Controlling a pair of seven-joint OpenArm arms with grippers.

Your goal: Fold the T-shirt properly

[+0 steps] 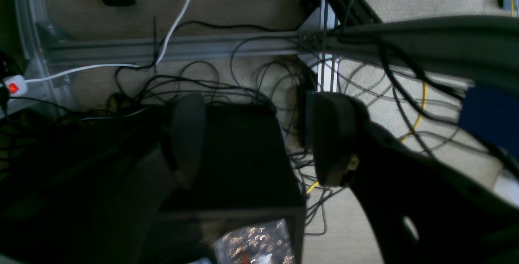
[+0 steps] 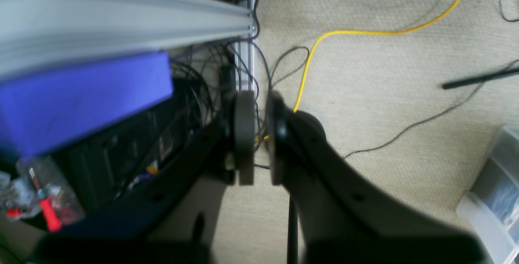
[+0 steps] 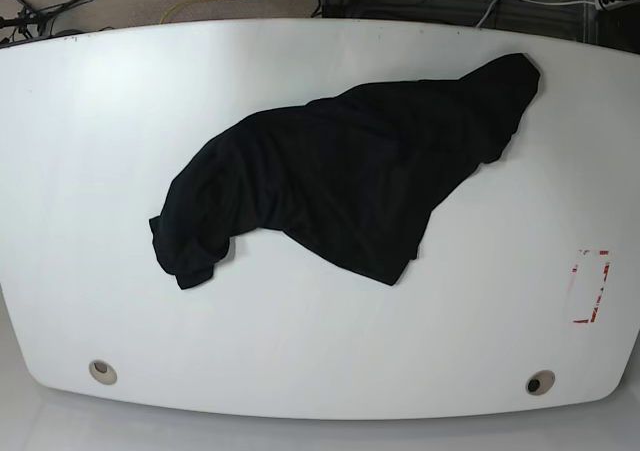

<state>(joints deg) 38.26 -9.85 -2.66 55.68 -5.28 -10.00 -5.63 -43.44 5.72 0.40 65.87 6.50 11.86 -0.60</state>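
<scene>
Left gripper (image 1: 259, 140) partly open, nothing between the fingers, pointed down past the table edge at carpet, a tangle of black cables (image 1: 259, 81), a white cable (image 1: 178, 16) and an aluminium frame rail (image 1: 162, 49). Below the fingers, a dark open-topped box (image 1: 239, 162), contents lost in shadow; at its lower edge, a clear bag (image 1: 259, 243) of small glittering bits, too blurred to identify. Right gripper (image 2: 259, 134) nearly closed, a narrow gap left between the two flat pads (image 2: 244, 134), empty, also hanging over carpet with a yellow cable (image 2: 365, 33) trailing across. At that view's lower right, a translucent plastic bin (image 2: 492, 199), contents unclear; at lower left, a clear bag (image 2: 36, 195) with red-handled items inside. Neither arm visible from the base camera. Black T-shirt (image 3: 340, 186) crumpled and unfolded on the white table (image 3: 100, 121), sprawled diagonally from left of centre up toward the far right edge, one bunched end nearest the left, another near the top right.
</scene>
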